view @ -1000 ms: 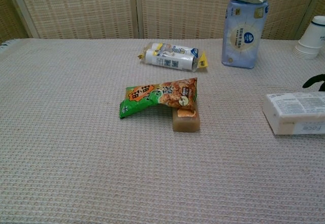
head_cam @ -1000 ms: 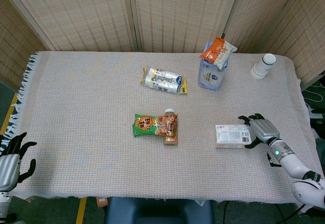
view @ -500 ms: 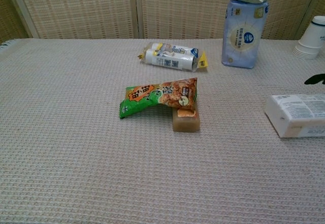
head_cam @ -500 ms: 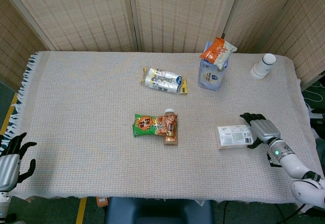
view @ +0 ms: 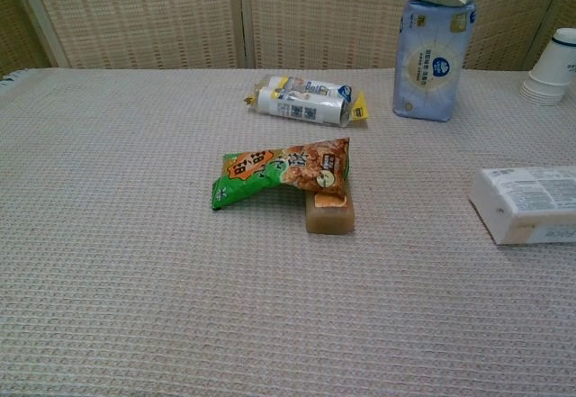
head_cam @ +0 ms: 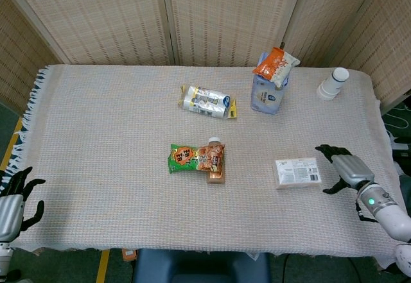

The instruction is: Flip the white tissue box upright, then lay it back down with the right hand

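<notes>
1. your right hand (head_cam: 349,169) hangs over the counter (head_cam: 115,122) near its right edge, fingers spread apart and holding nothing.
2. the white tissue box (head_cam: 298,172) lies flat just to the left of that hand, apart from the fingertips, not touching them.
3. further left of the hand, well apart, a green snack packet (head_cam: 196,158) rests across a brown bottle (head_cam: 216,175).
4. beyond the hand, toward the screen, a blue tissue pack (head_cam: 266,93) stands upright with an orange packet (head_cam: 275,65) on top, paper cups (head_cam: 332,83) to its right.
5. your left hand (head_cam: 14,203) sits at the counter's near left corner, fingers apart, empty.
</notes>
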`<state>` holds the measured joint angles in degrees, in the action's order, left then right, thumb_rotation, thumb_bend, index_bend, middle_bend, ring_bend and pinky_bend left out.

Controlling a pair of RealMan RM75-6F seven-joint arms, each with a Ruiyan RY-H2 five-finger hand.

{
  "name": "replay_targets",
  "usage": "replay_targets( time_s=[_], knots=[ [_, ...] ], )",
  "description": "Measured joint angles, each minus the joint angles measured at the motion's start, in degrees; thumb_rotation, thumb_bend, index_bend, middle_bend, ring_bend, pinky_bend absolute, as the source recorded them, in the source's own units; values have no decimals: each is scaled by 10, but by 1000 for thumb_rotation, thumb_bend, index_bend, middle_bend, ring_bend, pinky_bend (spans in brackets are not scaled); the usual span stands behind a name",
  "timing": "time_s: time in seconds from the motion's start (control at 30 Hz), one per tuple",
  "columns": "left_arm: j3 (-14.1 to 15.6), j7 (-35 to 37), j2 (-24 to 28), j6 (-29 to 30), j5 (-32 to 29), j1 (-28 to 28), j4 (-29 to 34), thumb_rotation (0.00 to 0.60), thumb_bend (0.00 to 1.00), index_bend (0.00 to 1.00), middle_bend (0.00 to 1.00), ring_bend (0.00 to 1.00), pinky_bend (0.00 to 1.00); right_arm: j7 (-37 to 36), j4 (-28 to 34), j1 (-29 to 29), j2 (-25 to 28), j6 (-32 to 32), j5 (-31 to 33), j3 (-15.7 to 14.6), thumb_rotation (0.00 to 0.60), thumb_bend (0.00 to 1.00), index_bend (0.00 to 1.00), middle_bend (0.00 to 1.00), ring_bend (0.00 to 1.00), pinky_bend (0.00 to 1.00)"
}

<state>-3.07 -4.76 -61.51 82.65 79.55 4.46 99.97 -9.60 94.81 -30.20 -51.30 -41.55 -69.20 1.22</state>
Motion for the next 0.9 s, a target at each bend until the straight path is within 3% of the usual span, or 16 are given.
replay_targets(
  time_s=[0.2, 0.33, 0.43, 0.63, 0.9],
  knots=[
    [1, -5, -3, -1, -1, 1, -2, 600, 486, 283, 0, 0, 248, -18, 34, 78, 18, -174, -68, -5, 600, 0, 0, 0, 0, 0],
    [1, -6, -5, -5, -3, 2, -4, 600, 487, 280, 0, 0, 248, -15, 35, 155, -1, -314, -127, -18, 600, 0, 0, 0, 0, 0],
    [1, -6, -7, -7, -3, 3, -6, 600, 487, 273, 0, 0, 248, -15, 16, 205, -28, -379, -164, -27, 600, 0, 0, 0, 0, 0],
    [1, -7, -9, -6, -2, 4, -8, 600, 486, 273, 0, 0, 248, -13, -51, 233, -73, -419, -182, -27, 600, 0, 0, 0, 0, 0],
    [0, -4, -9, -4, 0, 3, -11, 600, 486, 273, 0, 0, 248, 26, -66, 240, -83, -422, -187, -24, 600, 0, 0, 0, 0, 0]
  ],
)
